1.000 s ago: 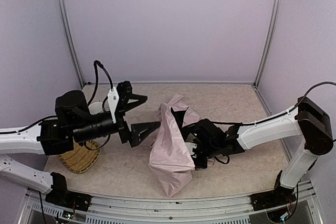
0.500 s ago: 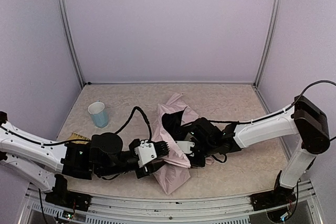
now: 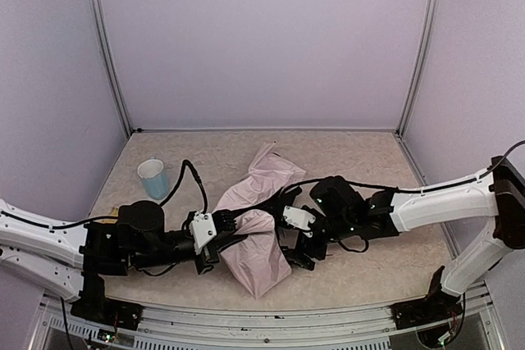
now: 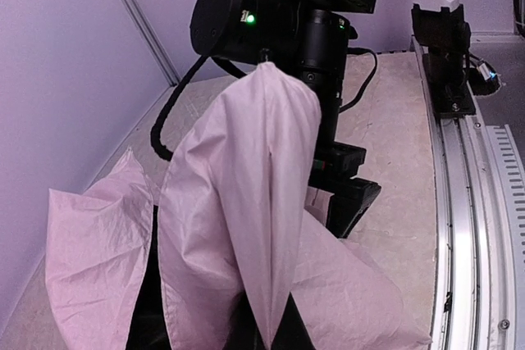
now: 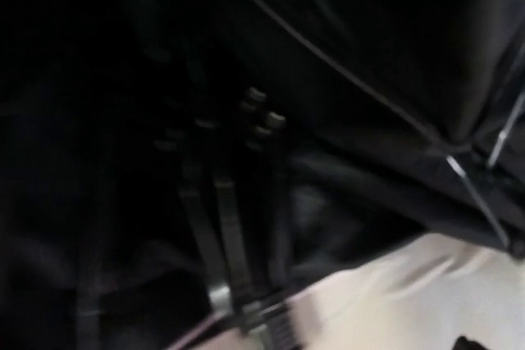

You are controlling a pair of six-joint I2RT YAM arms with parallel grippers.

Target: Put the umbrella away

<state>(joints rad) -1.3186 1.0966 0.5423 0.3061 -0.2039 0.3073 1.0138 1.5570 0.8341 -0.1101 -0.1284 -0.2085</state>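
The umbrella (image 3: 256, 227) lies half-collapsed in the middle of the table, a crumpled pale pink canopy with its black underside showing in places. My left gripper (image 3: 235, 224) reaches in low from the left and is shut on a fold of the pink fabric (image 4: 271, 202), which rises as a peaked ridge from between the jaws. My right gripper (image 3: 287, 231) is at the canopy's right side with its fingers spread wide and nothing between them. The blurred right wrist view shows mostly the black underside (image 5: 328, 55) and thin metal ribs (image 5: 230, 235). Shaft and handle are hidden.
A light blue cup (image 3: 152, 178) stands at the back left of the table. The right arm's black wrist (image 4: 279, 14) looms just behind the pinched fold. A metal rail (image 4: 467, 202) runs along the table's near edge. Walls close in three sides.
My left arm dropped from a raised pose to the canopy's left side and shut on a fabric fold. My right gripper opened. The canopy shifted left.
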